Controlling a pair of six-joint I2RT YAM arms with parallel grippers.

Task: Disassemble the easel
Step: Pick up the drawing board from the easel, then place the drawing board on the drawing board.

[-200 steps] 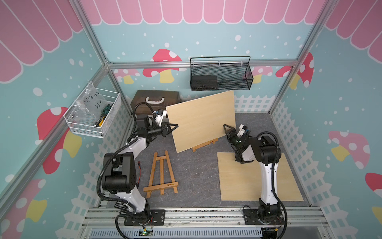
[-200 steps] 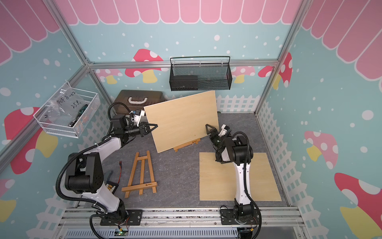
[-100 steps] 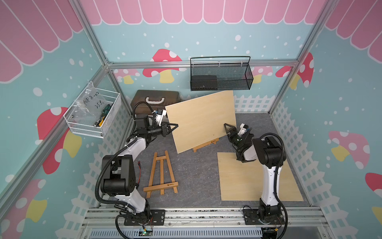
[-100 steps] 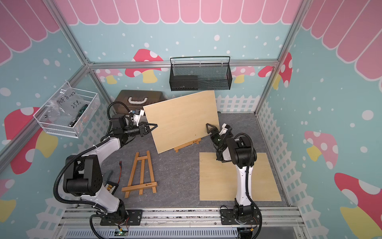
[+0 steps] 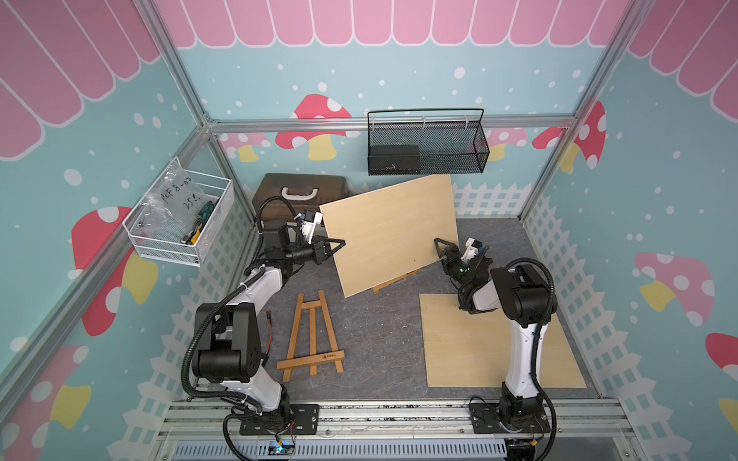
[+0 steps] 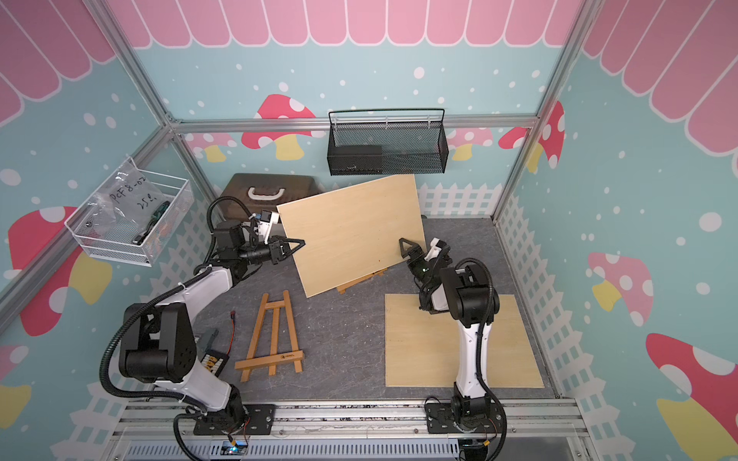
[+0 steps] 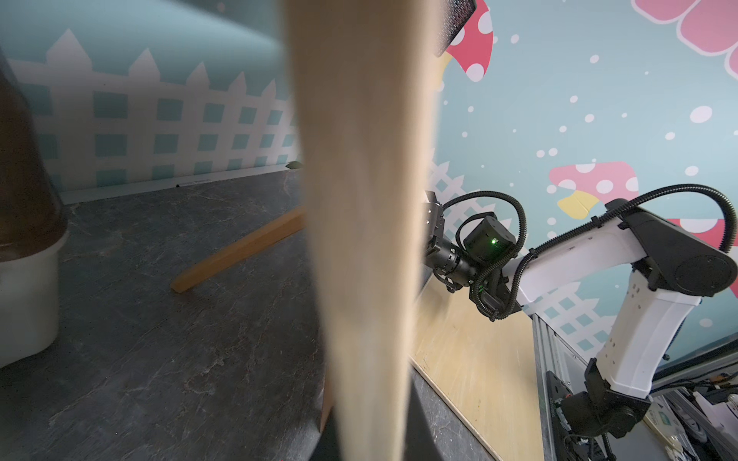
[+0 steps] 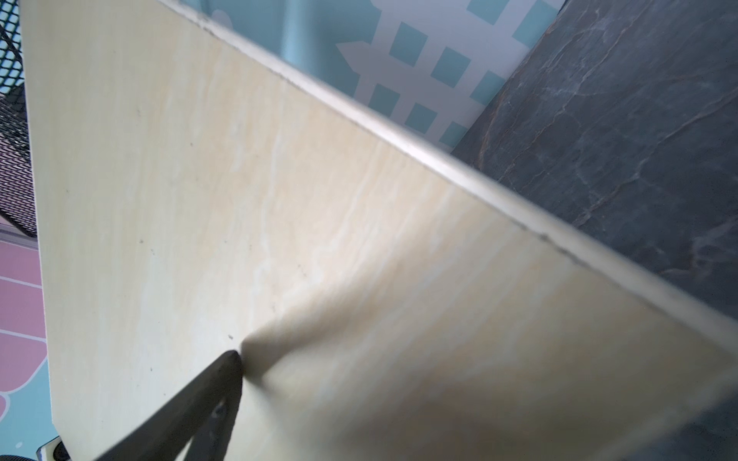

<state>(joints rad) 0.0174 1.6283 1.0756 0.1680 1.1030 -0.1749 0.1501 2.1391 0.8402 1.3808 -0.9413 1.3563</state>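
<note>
Hiding the standing easel (image 5: 399, 278): tilted board (image 5: 391, 235)

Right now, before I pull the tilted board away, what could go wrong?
1. Only the left tool pinches the tilted board, at one edge; the right tool is open, so the board may swing or slip.
2. Its lower edge seems to rest on the easel behind it; pulling away could drag or topple that easel.

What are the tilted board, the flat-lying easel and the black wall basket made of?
The tilted board: likely thin plywood, pale, matte, faint grain streaks. The easel: wood strips, warmer honey tone, probably stained. The wall basket: black mesh on wire rim, likely coated metal.
</note>
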